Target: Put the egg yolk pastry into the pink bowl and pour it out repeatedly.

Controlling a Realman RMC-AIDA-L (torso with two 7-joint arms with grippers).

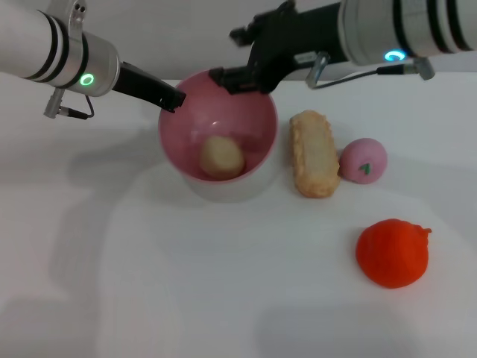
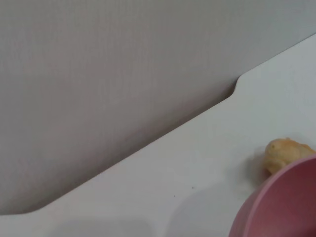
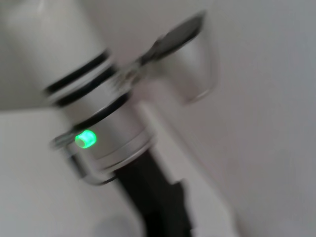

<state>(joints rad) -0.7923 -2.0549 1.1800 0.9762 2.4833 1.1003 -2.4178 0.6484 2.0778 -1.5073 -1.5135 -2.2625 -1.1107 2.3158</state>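
Pastry: pale beige egg yolk pastry [image 1: 221, 156], a small matte ball, lies inside the pink bowl [image 1: 257, 115], low against the wall nearest the camera
Bowl: glossy pink inside, paler outside, tilted so its mouth faces up and toward the head camera; it is up above the white table [image 1: 186, 283] at the centre-left of the scene, and a slice of its rim [image 2: 276, 207] shows in the left wrist view
Left gripper: the left gripper [image 1: 173, 99] comes in from the upper left, its black tip at the bowl's left rim and touching it as far as the head view shows; cannot tell whether the fingers are spread or closed
Right gripper: the right gripper [image 1: 232, 77] reaches from the upper right, its black fingers at the bowl's far rim and opening, well above the table and not holding the bowl
Bread: a long golden-brown crusty bread piece [image 1: 313, 153] lies just beside the bowl on its right
Pink ball: a pink ball with a green mark [image 1: 363, 160] rests next to the bread, on its right
Orange fruit: a bright orange-red round fruit [image 1: 392, 253] sits nearer the camera, well apart from the bowl
Right wrist view: shows the left arm [image 3: 98, 133] with a green light on its silver cuff
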